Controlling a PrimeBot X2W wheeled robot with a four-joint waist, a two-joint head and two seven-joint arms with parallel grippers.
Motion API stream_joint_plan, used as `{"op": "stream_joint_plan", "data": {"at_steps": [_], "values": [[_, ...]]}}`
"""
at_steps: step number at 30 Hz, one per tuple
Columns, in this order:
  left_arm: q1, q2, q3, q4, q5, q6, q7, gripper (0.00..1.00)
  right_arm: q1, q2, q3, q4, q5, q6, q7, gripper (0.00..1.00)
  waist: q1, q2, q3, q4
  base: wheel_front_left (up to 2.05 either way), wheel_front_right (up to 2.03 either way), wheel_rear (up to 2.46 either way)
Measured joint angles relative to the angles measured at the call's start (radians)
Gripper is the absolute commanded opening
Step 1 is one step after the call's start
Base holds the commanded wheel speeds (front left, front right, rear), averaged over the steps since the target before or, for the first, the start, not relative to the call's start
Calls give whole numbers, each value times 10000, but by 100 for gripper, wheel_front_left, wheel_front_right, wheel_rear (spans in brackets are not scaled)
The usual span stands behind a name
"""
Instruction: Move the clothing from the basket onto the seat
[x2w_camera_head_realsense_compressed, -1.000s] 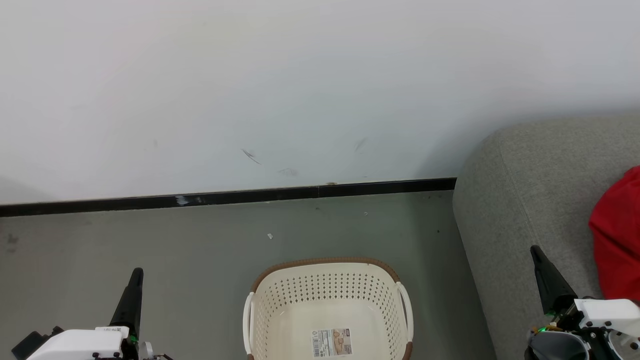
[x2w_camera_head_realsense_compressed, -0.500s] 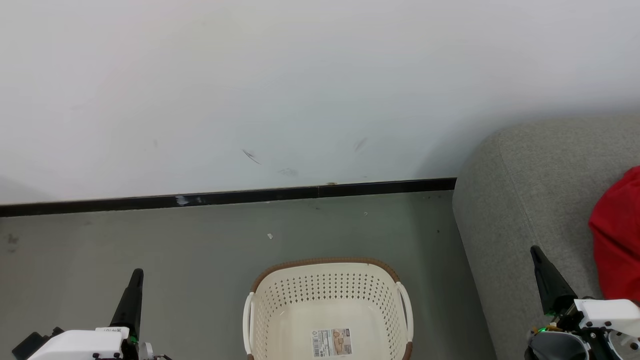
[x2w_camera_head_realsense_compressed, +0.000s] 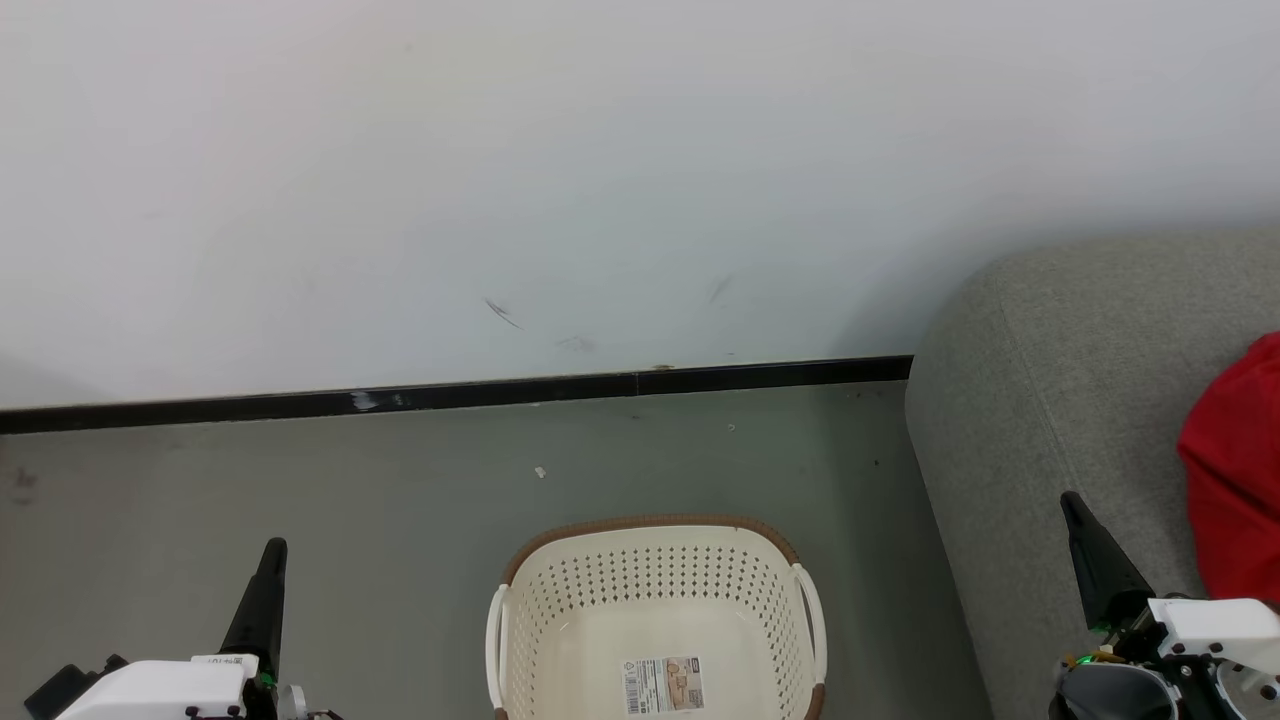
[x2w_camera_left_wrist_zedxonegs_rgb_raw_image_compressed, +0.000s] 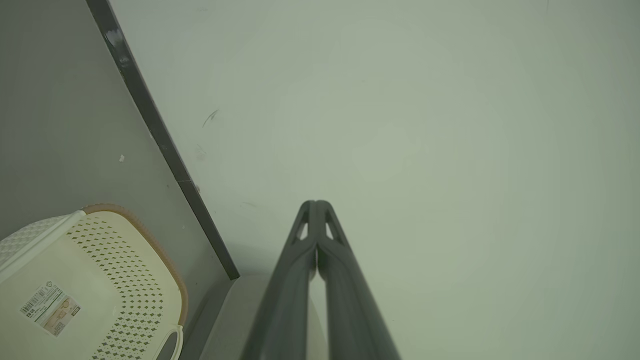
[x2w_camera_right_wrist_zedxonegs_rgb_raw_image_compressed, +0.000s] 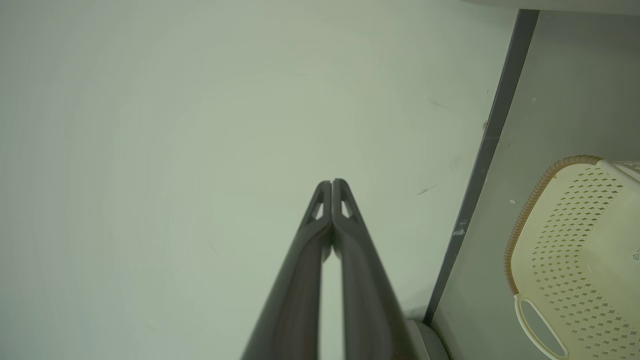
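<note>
At the lower left, our left gripper (x2w_camera_head_realsense_compressed: 271, 556), two long dark fingers on a white wrist, hangs over the flat grey floor (x2w_camera_head_realsense_compressed: 330, 480). Its fingertips are pressed together on nothing, as the left wrist view shows plainly. Open floor separates it from the cream-white perforated plastic laundry basket (x2w_camera_head_realsense_compressed: 650, 523), which has a brown woven-look rim and white handles. We see the basket's bottom bare around a small paper label (x2w_camera_head_realsense_compressed: 663, 684). Its near edge is cut off by the frame. Behind it, floor runs clear to the thin black skirting strip (x2w_camera_head_realsense_compressed: 500, 391) under the plain white wall (x2w_camera_head_realsense_compressed: 600, 150). A narrow band of floor parts the basket from the large grey fabric-upholstered seat cushion (x2w_camera_head_realsense_compressed: 1050, 380), whose rounded corner is at its far left, by the wall. Our right gripper (x2w_camera_head_realsense_compressed: 1074, 510) hangs over that cushion, its fingers likewise closed and empty. The bright red soft fabric clothing (x2w_camera_head_realsense_compressed: 1235, 470) lies on the seat at the far right. The picture's edge cuts it off, so we cannot tell whether it is one garment or two.
</note>
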Motion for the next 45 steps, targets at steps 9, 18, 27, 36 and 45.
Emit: {"op": "stream_joint_plan", "data": {"at_steps": [9,18,27,36,45], "values": [[0,0,0,23,0,0,0,0,-1,-2,2,6,0,0,0,0,0,0,0,0,0,0,0],[0,0,0,31,0,0,0,0,-2,-2,4,8,2,0,0,0,-1,0,0,0,0,0,0],[0,-2,0,38,0,-2,0,0,-2,-4,8,10,2,0,0,0,-1,0,-1,0,0,0,0],[0,-2,0,44,0,-6,0,0,-3,-4,12,12,2,0,0,0,0,0,-1,0,0,0,0],[0,-2,0,54,0,-8,0,0,-4,-6,15,12,2,0,0,0,-1,0,-1,0,0,0,0]]}}
